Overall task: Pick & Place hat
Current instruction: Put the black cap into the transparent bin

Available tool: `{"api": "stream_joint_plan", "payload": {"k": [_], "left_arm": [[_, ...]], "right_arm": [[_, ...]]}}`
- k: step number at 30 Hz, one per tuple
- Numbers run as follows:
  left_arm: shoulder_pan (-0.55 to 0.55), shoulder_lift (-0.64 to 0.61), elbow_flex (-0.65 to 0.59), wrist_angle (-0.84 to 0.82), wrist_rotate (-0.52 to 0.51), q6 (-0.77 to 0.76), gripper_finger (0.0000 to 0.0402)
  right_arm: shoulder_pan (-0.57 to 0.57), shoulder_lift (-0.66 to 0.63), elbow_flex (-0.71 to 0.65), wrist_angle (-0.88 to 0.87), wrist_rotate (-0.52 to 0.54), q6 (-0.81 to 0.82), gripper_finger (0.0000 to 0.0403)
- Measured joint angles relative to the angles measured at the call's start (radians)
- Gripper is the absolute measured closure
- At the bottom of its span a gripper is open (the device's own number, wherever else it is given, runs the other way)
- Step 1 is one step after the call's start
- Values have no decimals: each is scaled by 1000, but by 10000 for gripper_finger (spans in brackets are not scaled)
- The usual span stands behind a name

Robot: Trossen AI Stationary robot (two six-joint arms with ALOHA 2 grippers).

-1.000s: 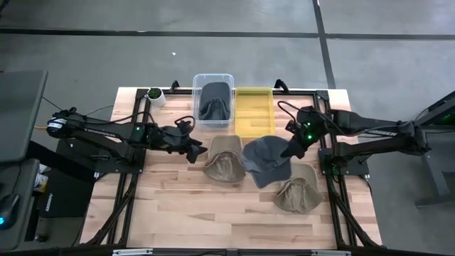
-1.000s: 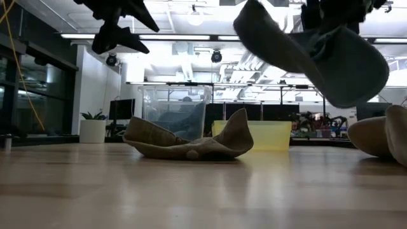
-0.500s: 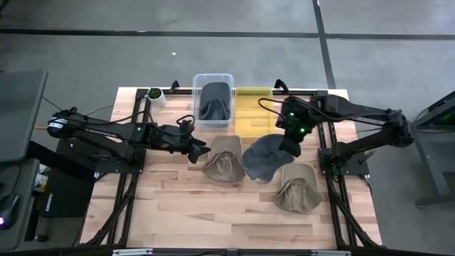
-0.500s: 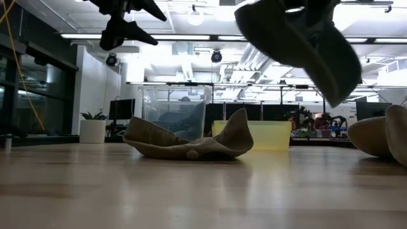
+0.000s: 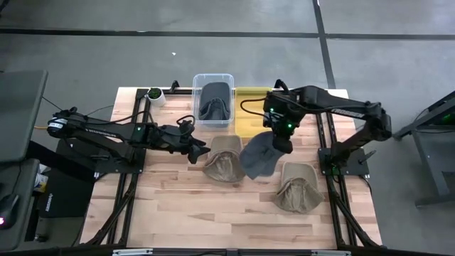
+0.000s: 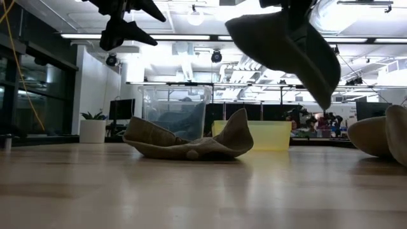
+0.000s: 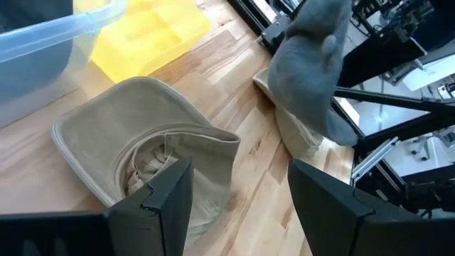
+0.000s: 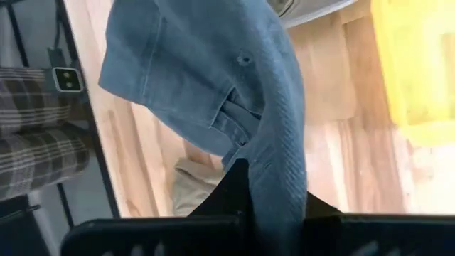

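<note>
The right gripper (image 5: 282,142) is clamped on the edge of the gray hat (image 5: 258,154) and holds it in the air above the table (image 5: 178,206), with the hat hanging down and to the left of the fingers. A second ago this gripper was farther right; it has since swung left and toward the far side, so the gray hat now hangs just near of the yellow tray (image 5: 250,107) and beside the tan hat in the middle (image 5: 224,158). In the low view the gray hat (image 6: 286,48) is well clear of the tabletop. The left gripper (image 5: 197,149) has not moved: it hovers with its fingers spread apart and empty, just left of the middle tan hat. The clear bin (image 5: 214,80) at the far edge holds a dark hat (image 5: 215,103), unchanged
</note>
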Motion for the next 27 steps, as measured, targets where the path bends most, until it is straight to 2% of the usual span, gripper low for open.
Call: {"api": "stream_joint_plan", "payload": {"k": [12, 20, 27], "left_arm": [[0, 54, -1, -1, 5, 96, 195], [9, 63, -1, -30, 13, 119, 195], [123, 70, -1, -16, 154, 148, 195]], "right_arm": [[30, 24, -37, 46, 59, 2, 401], [76, 24, -37, 69, 86, -75, 401], [116, 24, -37, 79, 120, -189, 401]]}}
